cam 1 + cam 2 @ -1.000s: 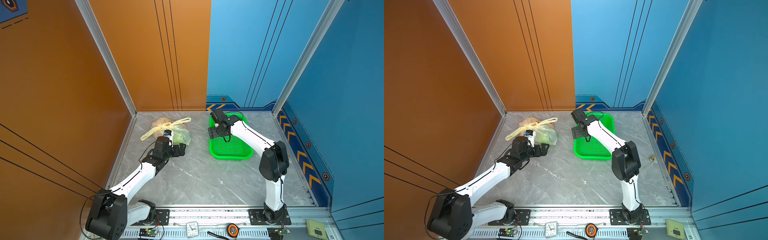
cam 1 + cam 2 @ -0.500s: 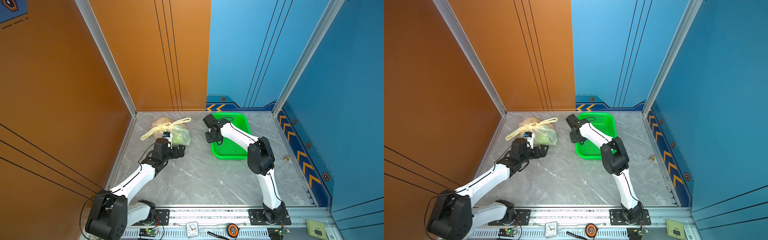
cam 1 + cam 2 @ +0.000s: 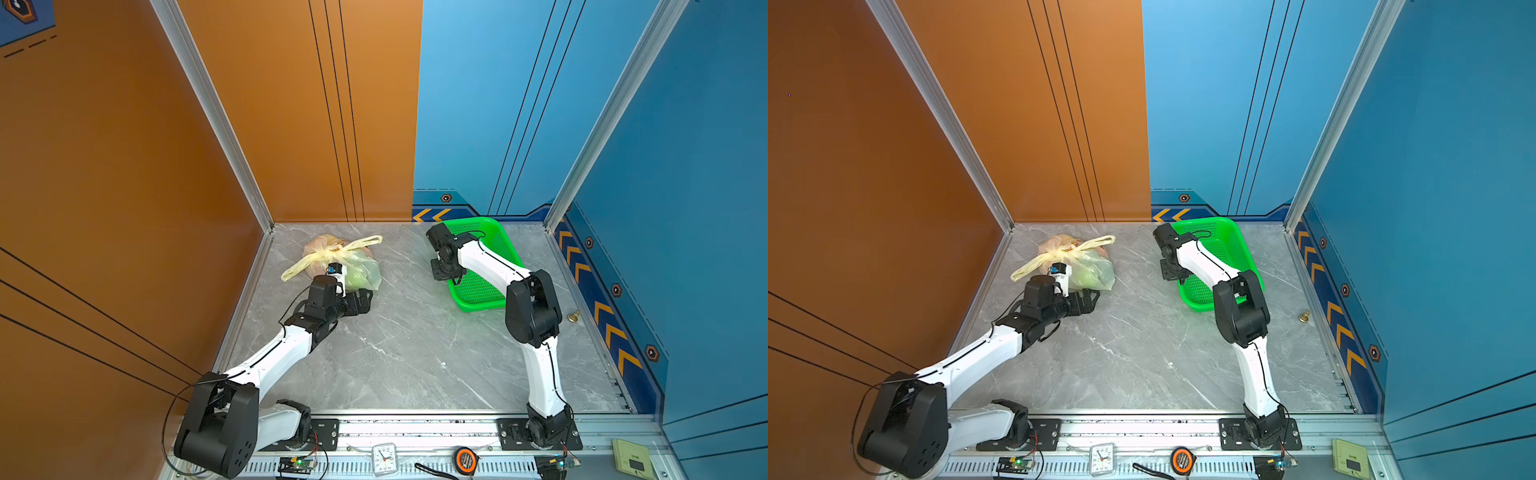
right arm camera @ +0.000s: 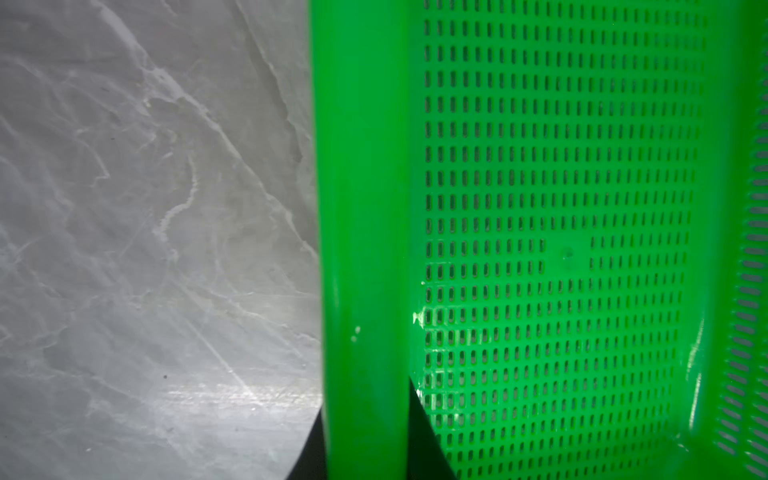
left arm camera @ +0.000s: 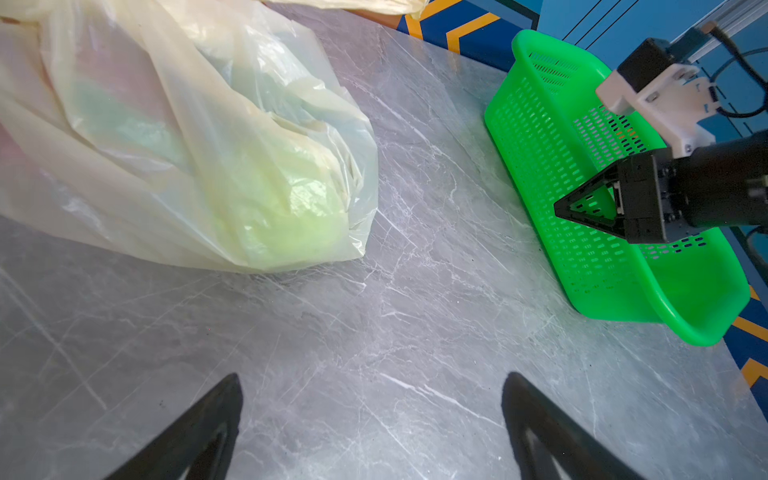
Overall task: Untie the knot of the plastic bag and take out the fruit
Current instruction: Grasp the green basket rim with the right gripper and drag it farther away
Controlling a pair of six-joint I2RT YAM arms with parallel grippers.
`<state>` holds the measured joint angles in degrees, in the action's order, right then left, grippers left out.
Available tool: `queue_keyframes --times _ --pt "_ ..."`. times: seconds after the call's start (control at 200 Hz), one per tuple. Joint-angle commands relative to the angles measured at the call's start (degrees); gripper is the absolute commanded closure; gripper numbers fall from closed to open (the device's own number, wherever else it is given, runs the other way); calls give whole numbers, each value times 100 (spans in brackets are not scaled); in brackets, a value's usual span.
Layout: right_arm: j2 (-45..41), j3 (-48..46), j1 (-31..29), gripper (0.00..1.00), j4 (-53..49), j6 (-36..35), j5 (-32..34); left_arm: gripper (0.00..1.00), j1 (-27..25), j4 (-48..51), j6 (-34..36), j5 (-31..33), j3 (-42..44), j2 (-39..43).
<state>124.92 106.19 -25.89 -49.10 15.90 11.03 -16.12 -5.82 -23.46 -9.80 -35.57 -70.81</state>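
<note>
Plastic bag (image 3: 366, 272) lies on the grey marbled desk (image 3: 395, 353), cream-yellow and see-through, slumped on its side. The knot (image 3: 336, 248) sits on top of the bag as a small bunched lump; it is tied. From it one loop handle (image 3: 299, 267) trails off the bag toward the orange wall, and the other handle (image 3: 368, 240) points the opposite way across the bag's far edge. The fruit (image 5: 282, 208) is inside the bag: the left wrist view shows a pale green round mass pressing against the film at the bag's lower corner and a pinkish tint farther in, but single pieces cannot be told apart. Left pincer (image 3: 361, 301) rests low over the desk, just in front of the bag's near corner. It is released, with its fingers (image 5: 199, 428) spread wide. Bare desk shows between them and the bag, so there is no contact. Green basket (image 3: 478, 308), perforated, stands well to the right of the bag in both top views, skewed to the desk edge. Right pincer (image 5: 559, 208) is also right of the bag, at the basket's long wall facing the bag. The right wrist view shows one dark finger (image 4: 424, 419) inside the rim and the other outside, so the pincer is clenched on that wall. A small brass-coloured object (image 3: 574, 317) lies far right of the bag, beyond the basket.
</note>
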Motion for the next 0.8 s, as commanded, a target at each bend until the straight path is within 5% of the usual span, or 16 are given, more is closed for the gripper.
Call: queue_keyframes --times 0.0,0.796 --pt "-72 10 312 83 -265 -381 301 2 40 -110 6 -183 -68 -70" --pt "415 373 1328 84 -351 -1212 1048 2 36 -50 -35 -168 -177 -174"
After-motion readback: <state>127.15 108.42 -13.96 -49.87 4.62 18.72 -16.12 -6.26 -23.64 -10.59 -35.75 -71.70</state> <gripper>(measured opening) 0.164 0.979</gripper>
